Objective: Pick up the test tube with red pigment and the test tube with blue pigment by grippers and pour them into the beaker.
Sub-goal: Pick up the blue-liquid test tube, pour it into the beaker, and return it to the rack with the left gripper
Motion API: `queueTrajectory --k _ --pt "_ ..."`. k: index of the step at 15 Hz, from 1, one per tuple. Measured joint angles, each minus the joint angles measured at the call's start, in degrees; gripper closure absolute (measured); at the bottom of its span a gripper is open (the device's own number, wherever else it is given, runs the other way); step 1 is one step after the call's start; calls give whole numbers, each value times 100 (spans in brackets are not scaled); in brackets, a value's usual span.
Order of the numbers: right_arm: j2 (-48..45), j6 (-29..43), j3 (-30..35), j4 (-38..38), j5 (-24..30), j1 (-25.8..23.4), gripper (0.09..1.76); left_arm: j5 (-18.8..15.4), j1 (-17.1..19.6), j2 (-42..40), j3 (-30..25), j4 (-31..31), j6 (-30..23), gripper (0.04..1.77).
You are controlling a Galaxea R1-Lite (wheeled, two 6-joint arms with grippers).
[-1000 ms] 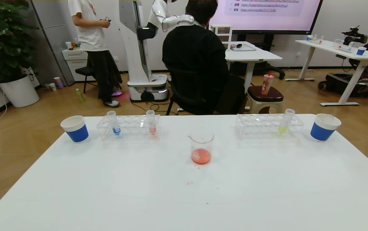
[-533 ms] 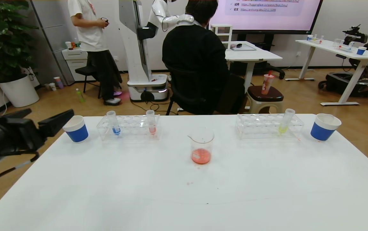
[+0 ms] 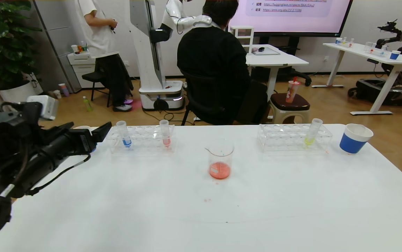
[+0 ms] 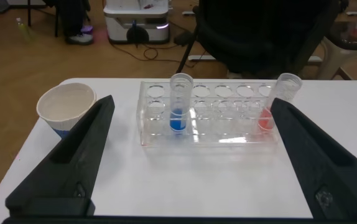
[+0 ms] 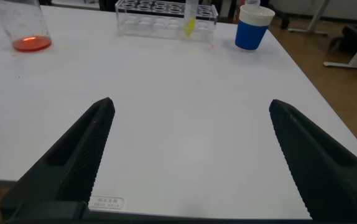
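Note:
The test tube with blue pigment (image 3: 125,134) stands in the left clear rack (image 3: 145,141); it also shows in the left wrist view (image 4: 178,102). A tube with pinkish-red liquid (image 3: 166,134) stands in the same rack, right of the blue one. No tube with vivid red-orange liquid is in view. The beaker (image 3: 220,161) stands mid-table with red-orange liquid in its bottom. My left gripper (image 3: 90,127) is open and empty, just left of the rack, pointing at it (image 4: 192,102). My right gripper (image 5: 191,104) is open and empty over bare table, out of the head view.
A blue-and-white paper cup (image 4: 66,109) stands left of the left rack, mostly hidden behind my left gripper in the head view. A second rack (image 3: 285,138) holds a yellow-green tube (image 3: 312,131). Another paper cup (image 3: 355,140) stands at the far right. People and furniture are beyond the table.
My left arm has swung in from the left edge and risen toward the left rack, now covering the left paper cup. Tubes and beaker have not moved.

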State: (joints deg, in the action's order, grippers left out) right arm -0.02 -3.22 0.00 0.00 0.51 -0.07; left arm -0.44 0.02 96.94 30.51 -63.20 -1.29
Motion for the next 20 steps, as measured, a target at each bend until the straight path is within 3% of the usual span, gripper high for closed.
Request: queueTrajectory --k 7,14,20 --pt "0 0 0 0 0 -2 11 212 -44 2122 -146 -2250 -18 6" --pt "0 2 0 0 0 -2 11 233 -44 2977 730 -2330 -61 6" --pt "0 0 0 0 -2 -2 11 261 -73 3547 1946 -1783 -44 6"
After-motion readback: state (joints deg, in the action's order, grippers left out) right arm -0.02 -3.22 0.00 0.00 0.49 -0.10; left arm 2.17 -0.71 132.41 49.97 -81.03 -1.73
